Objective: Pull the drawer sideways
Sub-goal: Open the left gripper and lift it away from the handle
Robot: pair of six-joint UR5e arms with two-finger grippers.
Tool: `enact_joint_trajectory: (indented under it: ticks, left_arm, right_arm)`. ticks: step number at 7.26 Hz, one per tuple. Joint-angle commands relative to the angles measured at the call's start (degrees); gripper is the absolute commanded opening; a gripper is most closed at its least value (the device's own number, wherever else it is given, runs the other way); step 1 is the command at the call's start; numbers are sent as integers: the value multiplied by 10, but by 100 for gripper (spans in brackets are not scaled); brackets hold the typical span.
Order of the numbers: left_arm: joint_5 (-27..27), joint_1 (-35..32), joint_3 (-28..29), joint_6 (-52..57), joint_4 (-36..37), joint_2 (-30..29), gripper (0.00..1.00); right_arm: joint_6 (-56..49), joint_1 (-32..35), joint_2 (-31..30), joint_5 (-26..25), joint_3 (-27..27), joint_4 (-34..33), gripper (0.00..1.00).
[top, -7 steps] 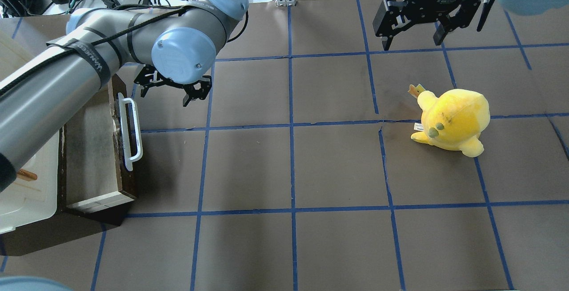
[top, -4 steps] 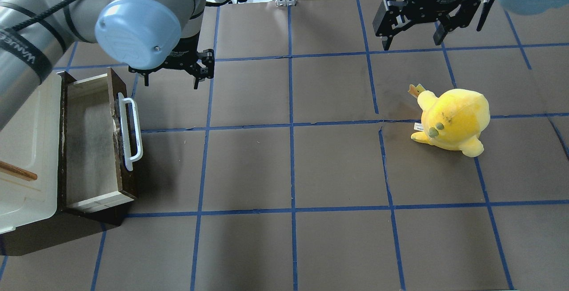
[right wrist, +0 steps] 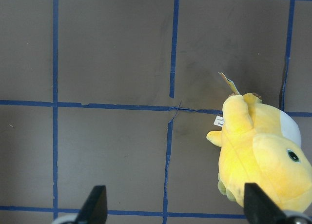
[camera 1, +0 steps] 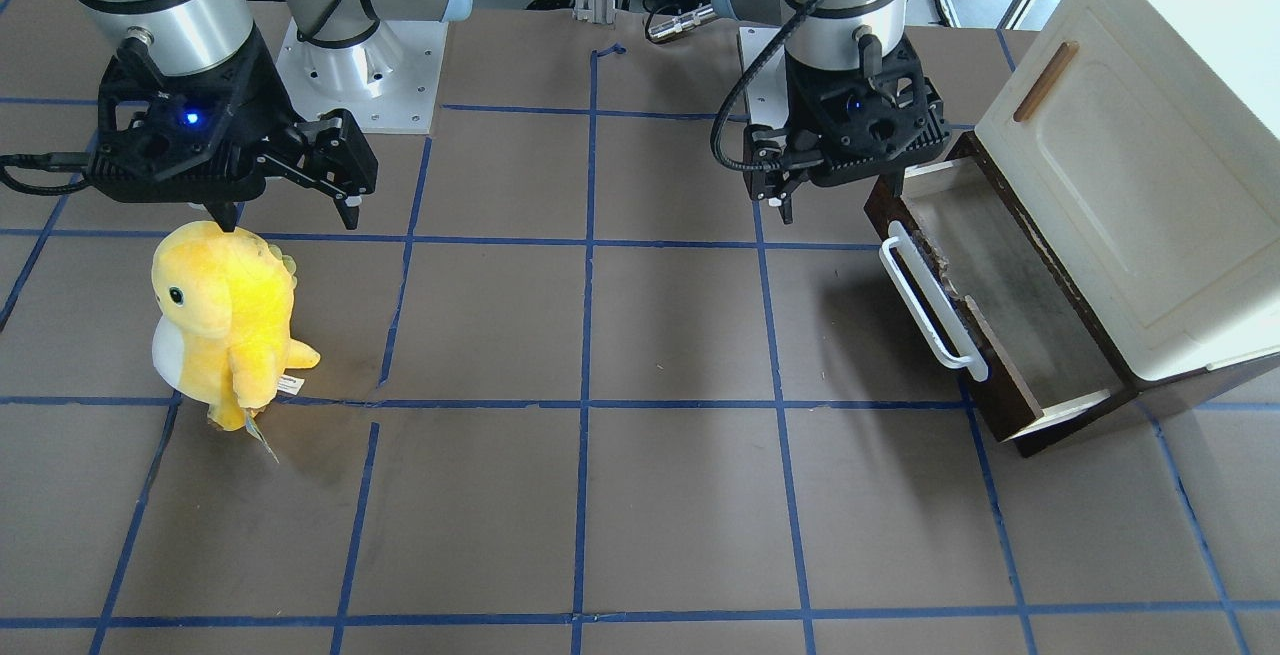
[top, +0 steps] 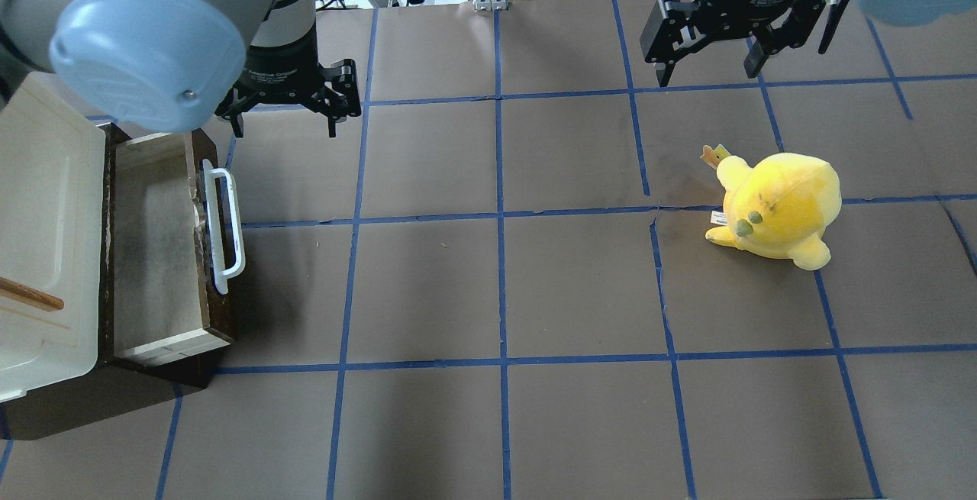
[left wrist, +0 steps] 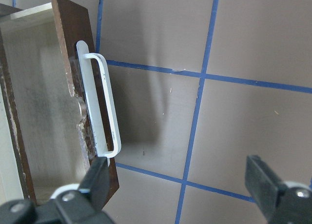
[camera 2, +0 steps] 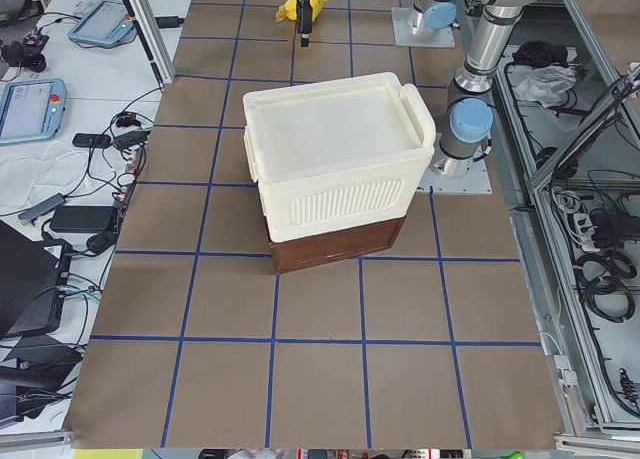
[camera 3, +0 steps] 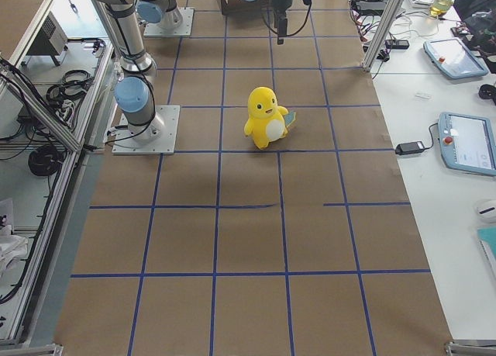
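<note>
The dark-brown drawer (top: 156, 248) stands pulled out from under the cream cabinet (top: 38, 210), with its white bar handle (top: 226, 229) facing the table's middle. It also shows in the front view (camera 1: 1005, 295) and the left wrist view (left wrist: 41, 107), handle (left wrist: 100, 107) included. My left gripper (top: 284, 124) is open and empty. It hovers above the table just beyond the drawer's far corner, clear of the handle; it also shows in the front view (camera 1: 840, 197) and the left wrist view (left wrist: 180, 194). My right gripper (top: 707, 72) is open and empty at the far right.
A yellow plush toy (top: 778, 206) stands on the brown, blue-taped table (top: 496, 294), just in front of the right gripper (camera 1: 288, 220). The cabinet (camera 1: 1130, 165) has a door panel with a small brown handle (camera 1: 1045, 82). In the exterior left view the cabinet (camera 2: 335, 154) hides the drawer.
My left arm has swung off the cabinet and its open gripper has drawn back from the handle's far end toward the table's back. The drawer, right gripper and plush have not moved.
</note>
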Motion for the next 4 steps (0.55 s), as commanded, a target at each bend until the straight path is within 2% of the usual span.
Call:
enact_joint_trajectory:
  ticks: [1,4]
  left_arm:
    - [-60,23,-4,28,-3,20,100]
    - [-61,34,-4,163,2,20,100]
  right_arm:
    - [0,0,0,0,0,0,100]
    - [-1,0,0,0,0,0,100]
